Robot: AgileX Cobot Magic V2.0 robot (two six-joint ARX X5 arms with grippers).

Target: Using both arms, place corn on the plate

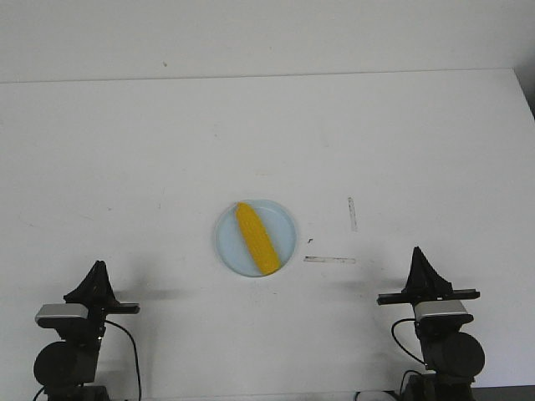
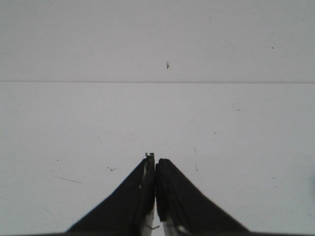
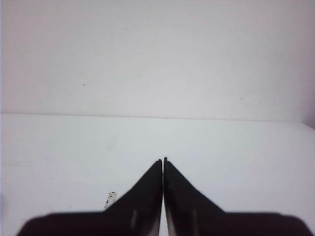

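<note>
Corn on the plate, both grippers drawn back and closed on nothing.

In the front view, the corn [image 1: 256, 239] is seen lying diagonally on the plate [image 1: 227, 244] at mid-table, its narrower end toward the far left; the left gripper [image 1: 98, 267] and right gripper [image 1: 416, 253] are parked at the near corners, well apart from it. Bare white table [image 1: 267, 142] is left all around the plate, with faint marks [image 1: 329, 260] to its right; no writing can be read. In the left wrist view, the fingers [image 2: 138, 196] are pressed together, empty, over bare table up to its far edge. In the right wrist view, the fingers [image 3: 147, 189] are likewise shut and empty, with only table and wall [image 3: 157, 54] ahead.
</note>
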